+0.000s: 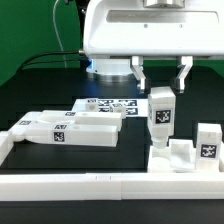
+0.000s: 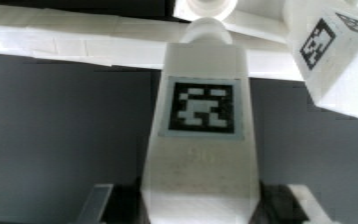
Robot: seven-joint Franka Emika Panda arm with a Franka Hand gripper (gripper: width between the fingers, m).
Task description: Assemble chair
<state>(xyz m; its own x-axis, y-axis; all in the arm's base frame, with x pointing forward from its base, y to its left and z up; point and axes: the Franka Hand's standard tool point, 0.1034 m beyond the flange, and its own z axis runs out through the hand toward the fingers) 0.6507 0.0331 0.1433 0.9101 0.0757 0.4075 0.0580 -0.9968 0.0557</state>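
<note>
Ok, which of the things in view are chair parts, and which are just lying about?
Chair job: upright bar, gripped at its top by the jaws; small tagged block; low blocky piece; flat slabs.
Lying about: marker board; long white rail.

no words, numbers or brands legible, only square black-and-white tags, on the upright bar [image 1: 160,100] [image 2: 202,170], lying bar [image 1: 62,131], small block [image 1: 207,150], several on the marker board [image 1: 108,103]
</note>
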